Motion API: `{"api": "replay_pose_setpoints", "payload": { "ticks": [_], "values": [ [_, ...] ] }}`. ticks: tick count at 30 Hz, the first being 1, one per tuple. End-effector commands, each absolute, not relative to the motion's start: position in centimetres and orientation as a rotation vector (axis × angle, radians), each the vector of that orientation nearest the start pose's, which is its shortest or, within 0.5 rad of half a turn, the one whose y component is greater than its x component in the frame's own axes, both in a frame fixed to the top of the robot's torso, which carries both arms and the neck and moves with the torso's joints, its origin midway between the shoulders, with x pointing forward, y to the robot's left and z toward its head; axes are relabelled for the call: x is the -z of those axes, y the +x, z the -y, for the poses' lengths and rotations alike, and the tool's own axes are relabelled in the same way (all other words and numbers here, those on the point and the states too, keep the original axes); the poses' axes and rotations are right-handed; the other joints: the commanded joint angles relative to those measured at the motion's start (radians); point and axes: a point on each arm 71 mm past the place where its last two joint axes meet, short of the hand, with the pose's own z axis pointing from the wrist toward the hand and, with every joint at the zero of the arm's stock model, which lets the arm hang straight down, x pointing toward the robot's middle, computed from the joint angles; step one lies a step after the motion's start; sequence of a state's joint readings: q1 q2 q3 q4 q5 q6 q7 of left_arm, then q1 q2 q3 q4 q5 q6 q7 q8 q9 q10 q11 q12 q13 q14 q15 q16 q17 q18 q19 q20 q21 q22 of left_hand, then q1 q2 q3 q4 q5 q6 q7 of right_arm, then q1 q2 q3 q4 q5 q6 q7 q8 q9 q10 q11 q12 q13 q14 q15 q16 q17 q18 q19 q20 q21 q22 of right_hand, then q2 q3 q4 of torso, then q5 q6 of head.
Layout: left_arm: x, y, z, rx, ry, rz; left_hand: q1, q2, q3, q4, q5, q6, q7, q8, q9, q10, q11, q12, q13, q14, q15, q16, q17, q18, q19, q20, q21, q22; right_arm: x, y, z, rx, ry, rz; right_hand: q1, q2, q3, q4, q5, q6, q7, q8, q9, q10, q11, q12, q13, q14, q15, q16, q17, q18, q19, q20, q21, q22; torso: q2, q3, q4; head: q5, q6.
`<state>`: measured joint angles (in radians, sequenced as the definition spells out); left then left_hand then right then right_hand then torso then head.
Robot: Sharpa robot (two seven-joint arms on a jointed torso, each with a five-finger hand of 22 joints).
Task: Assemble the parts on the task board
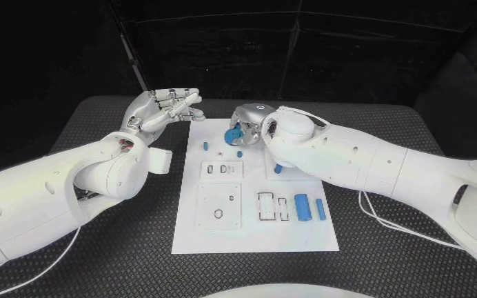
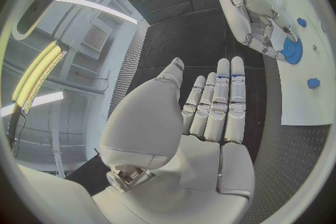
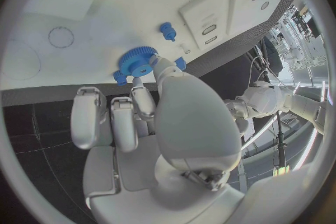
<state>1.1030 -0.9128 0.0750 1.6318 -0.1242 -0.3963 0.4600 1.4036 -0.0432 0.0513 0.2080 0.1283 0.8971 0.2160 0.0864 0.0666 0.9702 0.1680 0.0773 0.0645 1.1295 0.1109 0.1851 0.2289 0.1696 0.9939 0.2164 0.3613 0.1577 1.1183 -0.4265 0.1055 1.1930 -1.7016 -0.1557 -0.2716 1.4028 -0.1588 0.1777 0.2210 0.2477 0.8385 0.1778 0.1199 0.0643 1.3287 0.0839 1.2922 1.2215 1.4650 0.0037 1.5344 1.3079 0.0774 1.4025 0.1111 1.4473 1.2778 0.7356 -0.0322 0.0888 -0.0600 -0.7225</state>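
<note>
Over task board (image 1: 254, 243), unlabelled blue gear (image 3: 136, 63)

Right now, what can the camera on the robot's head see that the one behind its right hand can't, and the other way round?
Head view alone: the left hand, fingers close together and holding nothing, beside the task board's far corner, and two blue bars standing side by side near the board's right edge. Right wrist view alone: faint circles drawn on the board. Both: the right hand holding a blue gear over the board, and a small blue peg close by.
</note>
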Motion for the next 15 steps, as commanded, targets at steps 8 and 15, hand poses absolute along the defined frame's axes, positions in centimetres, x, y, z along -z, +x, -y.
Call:
{"api": "replay_pose_setpoints", "payload": {
  "ticks": [8,15],
  "values": [
    [16.4,46.8,-21.6,1.565,-1.005,-1.307,0.001,0.013,0.000,-0.005,-0.003,0.005,0.002,-0.004,-0.001,0.003,0.005,-0.007,-0.001,-0.001,0.004,-0.005,0.002,0.011,-0.001,0.001,0.000,-0.002,20.0,53.1,8.4,-0.521,-0.244,-1.714,-0.086,0.004,-0.082,0.071,-0.001,0.004,0.005,0.010,0.006,0.002,0.011,0.013,0.011,0.091,0.015,0.009,0.197,-0.018,0.006,0.015,0.005,0.010,0.000,0.0003,-0.0005,-0.002,0.001],
    [16.5,46.9,-21.7,1.562,-1.006,-1.307,0.001,0.013,0.000,-0.005,-0.003,0.005,0.002,-0.004,-0.001,0.003,0.005,-0.007,-0.001,-0.001,0.004,-0.005,0.002,0.011,-0.001,0.001,0.000,-0.002,18.2,52.3,10.0,-0.701,-0.159,-1.534,-0.114,0.034,-0.125,0.066,0.048,0.012,0.003,0.020,0.005,0.014,0.010,0.031,0.029,0.092,0.014,0.012,0.204,-0.020,0.010,0.015,0.009,0.017,-0.001,0.0016,-0.0036,-0.002,0.005]
  ]
}}
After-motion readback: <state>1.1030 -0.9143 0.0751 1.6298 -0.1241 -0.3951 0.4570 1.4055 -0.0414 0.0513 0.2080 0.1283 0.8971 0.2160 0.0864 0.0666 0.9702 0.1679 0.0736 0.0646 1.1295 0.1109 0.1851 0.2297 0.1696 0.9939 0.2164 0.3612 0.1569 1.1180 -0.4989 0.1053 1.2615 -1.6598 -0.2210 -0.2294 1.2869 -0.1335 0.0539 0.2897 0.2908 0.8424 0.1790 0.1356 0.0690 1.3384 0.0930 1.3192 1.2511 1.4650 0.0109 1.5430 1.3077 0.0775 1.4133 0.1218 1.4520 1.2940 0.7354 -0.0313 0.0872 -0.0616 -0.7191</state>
